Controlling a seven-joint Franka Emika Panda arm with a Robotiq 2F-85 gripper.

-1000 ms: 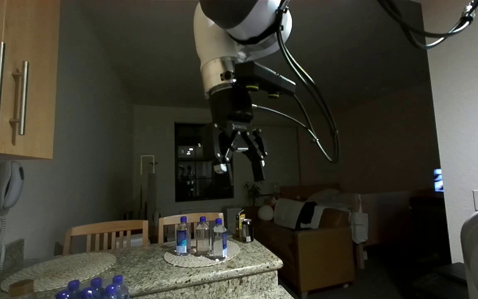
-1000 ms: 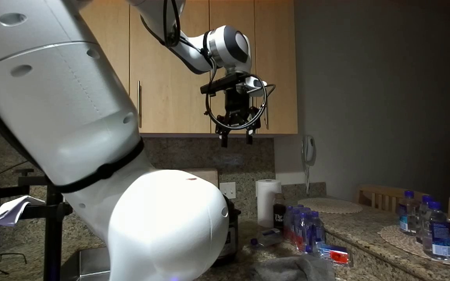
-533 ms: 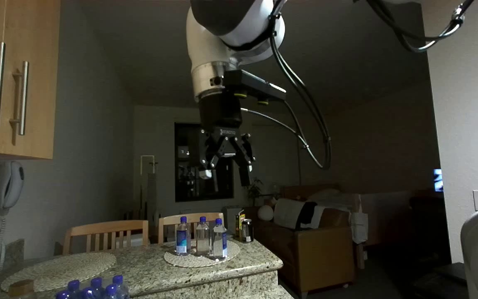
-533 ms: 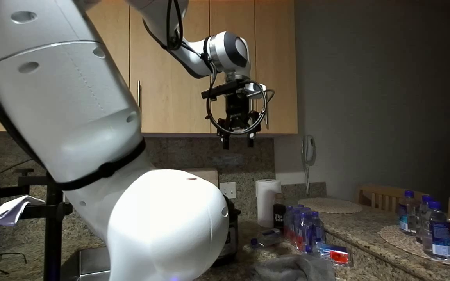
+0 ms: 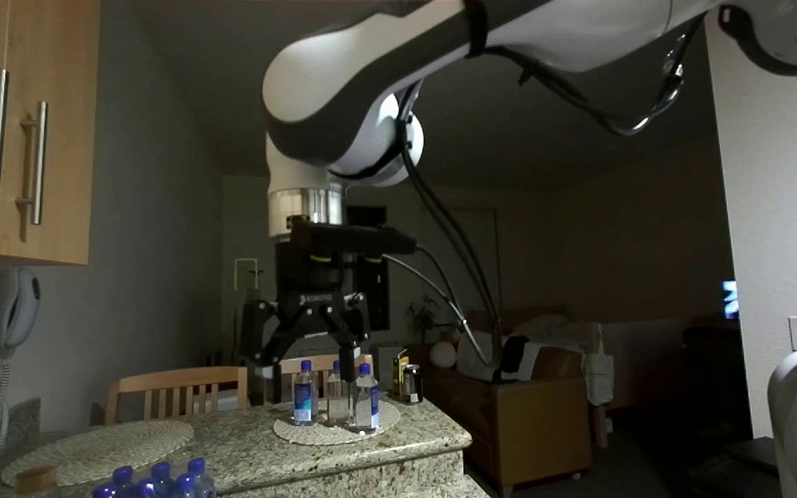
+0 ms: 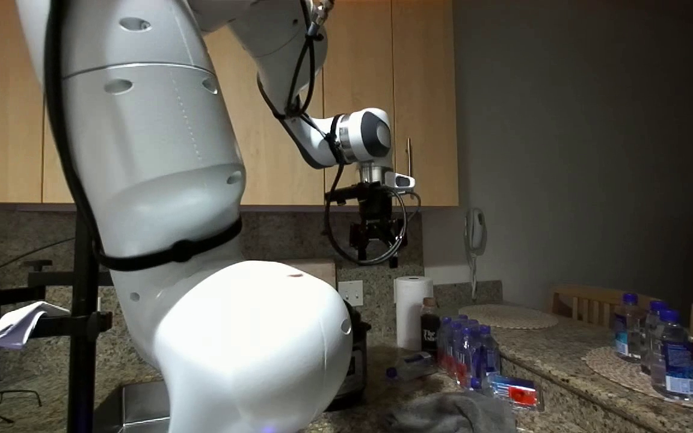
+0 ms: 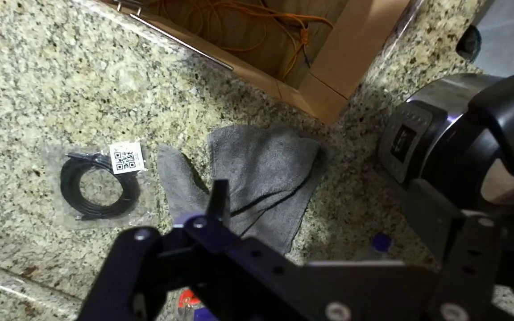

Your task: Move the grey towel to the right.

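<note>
- The pincer (image 5: 310, 380) has just come down a lot. Half a second ago it hung higher in both exterior views.
- I think this means the robot is reaching for the grey towel (image 7: 266, 160). The grab has not started yet.
- The pincer is not pinching anything: its fingers (image 7: 219, 198) are spread wide, with nothing held.
- The grey towel lies rumpled on the tabletop (image 7: 29, 102), lower than the pincer, with air between them. In the wrist view it sits between a bagged cable (image 7: 101, 211) and a cooking pot (image 7: 462, 142).
- In that view one of the fingers shows in front of the towel, and the other is over by the pot. So I guess the pincer must slide sideways a bit before it pinches.
- What is different: the arm (image 5: 371, 62) has swung too, and more of its long part now stretches across the top of an exterior view. There the pincer hides a bit of a water bottle (image 5: 337, 404) behind it.
- What is the same: in an exterior view the towel (image 6: 452, 415) lies right where it was, so its trip to the right has not begun.
</note>
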